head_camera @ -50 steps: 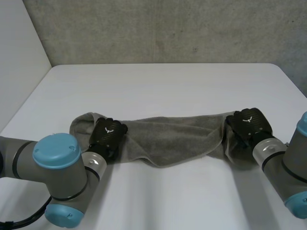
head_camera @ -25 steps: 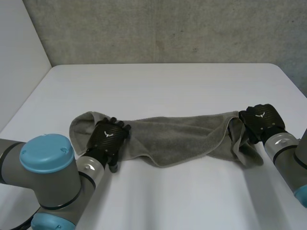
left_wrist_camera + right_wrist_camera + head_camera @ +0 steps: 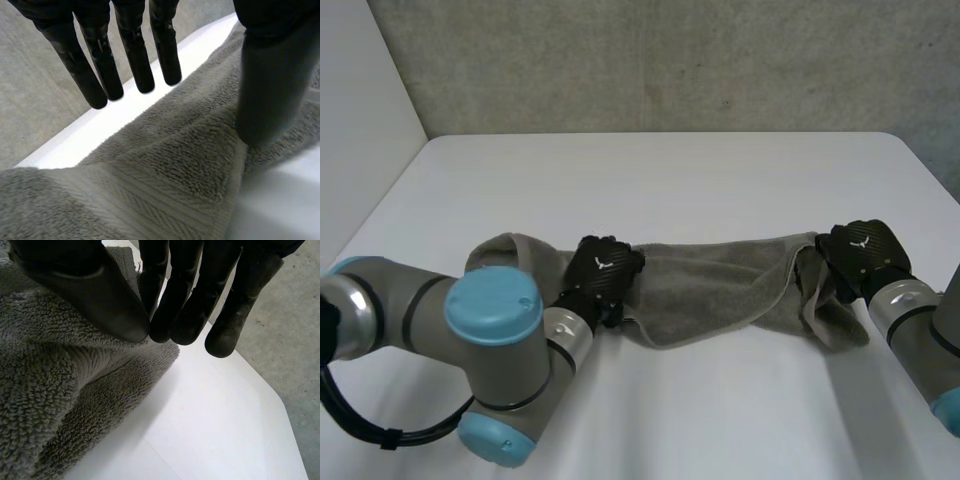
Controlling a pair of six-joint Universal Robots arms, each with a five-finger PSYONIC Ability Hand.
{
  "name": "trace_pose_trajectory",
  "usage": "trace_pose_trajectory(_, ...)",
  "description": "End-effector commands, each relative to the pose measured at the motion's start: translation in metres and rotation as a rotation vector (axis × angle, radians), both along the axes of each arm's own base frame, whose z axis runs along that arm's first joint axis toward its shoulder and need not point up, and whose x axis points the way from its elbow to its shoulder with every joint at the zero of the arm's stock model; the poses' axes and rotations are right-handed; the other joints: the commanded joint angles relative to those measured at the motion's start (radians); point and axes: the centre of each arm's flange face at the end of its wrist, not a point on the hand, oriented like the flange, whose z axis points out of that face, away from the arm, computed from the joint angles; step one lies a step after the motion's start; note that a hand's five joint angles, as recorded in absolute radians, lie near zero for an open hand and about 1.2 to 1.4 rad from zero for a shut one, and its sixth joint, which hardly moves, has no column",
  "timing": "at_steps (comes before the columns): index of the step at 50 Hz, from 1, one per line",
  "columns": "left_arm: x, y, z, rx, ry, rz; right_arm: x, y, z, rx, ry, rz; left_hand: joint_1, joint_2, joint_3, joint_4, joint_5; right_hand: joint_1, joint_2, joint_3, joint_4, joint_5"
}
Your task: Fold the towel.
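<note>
Shift is noted in the left hand (image 3: 603,272): from the towel's left end it has been brought inward along the band, and is now lower centre-left in the head view. The left end of the towel (image 3: 710,285) is left lying loose behind it. The right hand (image 3: 860,255) is kept at the right end, centre right of the frame, barely moved over the last half second.

Likely meaning: the left end was let go or is being regripped, so no fold is made yet; the task is judged early.

In its wrist view the left hand is seen slack, with fingers (image 3: 132,55) straight and spread above the cloth, thumb (image 3: 272,75) resting on the pile, nothing pinched. The right hand is closed on the towel's end, with cloth nipped between thumb (image 3: 85,285) and fingertips (image 3: 185,315); that end is bunched and raised a little.

The towel is stretched as a long band across the near middle of the white table (image 3: 670,180). It is grey terry and rumpled, with the near edge sagging in a curve and the left end humped.
</note>
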Motion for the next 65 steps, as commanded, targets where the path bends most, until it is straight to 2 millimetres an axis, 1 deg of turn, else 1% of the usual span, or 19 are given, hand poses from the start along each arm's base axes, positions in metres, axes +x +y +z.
trace_pose_trajectory(1,-0.002,0.0,-0.015,0.052,-0.05,-0.005,-0.002,-0.003,0.002,-0.006,-0.002,-0.012,0.192,0.203,0.202,0.196,0.031,0.079,0.085,0.068,0.063,0.059)
trace_pose_trajectory(11,0.003,-0.003,0.015,0.006,-0.007,0.021,-0.003,-0.002,0.016,-0.024,-0.005,-0.017,0.659,0.671,0.67,0.663,0.498,0.079,0.085,0.068,0.063,0.059)
trace_pose_trajectory(18,0.023,-0.01,0.071,-0.097,0.068,0.073,0.004,0.018,0.095,-0.077,-0.078,0.068,0.659,0.671,0.67,0.663,0.498,0.079,0.085,0.068,0.063,0.059)
trace_pose_trajectory(23,0.053,-0.01,0.159,-0.285,0.192,0.137,0.008,0.04,0.165,-0.145,-0.162,0.155,0.659,0.671,0.67,0.663,0.498,0.079,0.085,0.068,0.063,0.059)
trace_pose_trajectory(24,0.053,-0.01,0.159,-0.286,0.193,0.137,0.008,0.047,0.184,-0.167,-0.167,0.175,0.659,0.671,0.67,0.663,0.498,0.079,0.085,0.068,0.063,0.059)
trace_pose_trajectory(28,0.074,-0.006,0.198,-0.355,0.233,0.178,0.007,0.059,0.209,-0.172,-0.158,0.215,0.659,0.671,0.67,0.663,0.498,0.079,0.085,0.068,0.063,0.059)
trace_pose_trajectory(35,0.086,-0.007,0.183,-0.278,0.174,0.21,-0.003,0.054,0.195,-0.075,-0.047,0.21,0.659,0.671,0.67,0.663,0.498,0.079,0.085,0.068,0.063,0.059)
trace_pose_trajectory(37,0.084,-0.008,0.139,-0.154,0.084,0.201,-0.002,0.049,0.163,0.016,0.064,0.233,0.659,0.671,0.67,0.663,0.498,0.079,0.085,0.068,0.063,0.059)
trace_pose_trajectory(39,0.084,-0.008,0.139,-0.153,0.084,0.201,-0.003,0.047,0.15,0.053,0.098,0.242,0.659,0.671,0.67,0.663,0.498,0.079,0.085,0.068,0.063,0.059)
trace_pose_trajectory(42,0.083,-0.013,0.103,-0.055,0.001,0.18,-0.002,0.042,0.13,0.115,0.141,0.258,0.659,0.671,0.67,0.663,0.498,0.079,0.085,0.068,0.063,0.059)
trace_pose_trajectory(44,0.088,-0.031,0.087,-0.031,-0.054,0.193,-0.002,0.03,0.118,0.139,0.149,0.255,0.659,0.671,0.67,0.663,0.498,0.079,0.085,0.068,0.063,0.059)
trace_pose_trajectory(48,0.089,-0.059,0.095,-0.1,-0.077,0.211,0.002,0.007,0.123,0.051,0.146,0.237,0.659,0.671,0.67,0.663,0.498,0.079,0.085,0.068,0.063,0.059)
trace_pose_trajectory(51,0.079,-0.088,0.123,-0.218,-0.051,0.217,0.026,-0.015,0.135,-0.127,0.121,0.276,0.659,0.671,0.67,0.663,0.498,0.079,0.085,0.068,0.063,0.059)
trace_pose_trajectory(53,0.068,-0.116,0.174,-0.37,0.047,0.23,0.047,-0.043,0.164,-0.411,0.083,0.264,0.659,0.671,0.67,0.663,0.498,0.079,0.085,0.068,0.063,0.059)
trace_pose_trajectory(56,0.064,-0.124,0.206,-0.45,0.114,0.237,0.052,-0.055,0.185,-0.573,0.06,0.22,0.659,0.671,0.67,0.663,0.498,0.079,0.085,0.068,0.063,0.059)
trace_pose_trajectory(57,0.062,-0.125,0.239,-0.524,0.192,0.238,0.054,-0.062,0.207,-0.722,0.029,0.171,0.659,0.671,0.67,0.663,0.498,0.079,0.085,0.068,0.063,0.059)
trace_pose_trajectory(58,0.062,-0.125,0.239,-0.524,0.193,0.238,0.053,-0.067,0.226,-0.86,-0.005,0.127,0.659,0.671,0.67,0.663,0.498,0.079,0.085,0.068,0.063,0.059)
trace_pose_trajectory(60,0.063,-0.117,0.307,-0.652,0.393,0.217,0.052,-0.066,0.245,-0.97,-0.047,0.097,0.659,0.671,0.67,0.663,0.498,0.079,0.085,0.068,0.063,0.059)
trace_pose_trajectory(65,0.07,-0.099,0.344,-0.688,0.532,0.186,0.058,-0.036,0.272,-1.041,-0.17,0.187,0.659,0.671,0.67,0.663,0.498,0.079,0.085,0.068,0.063,0.059)
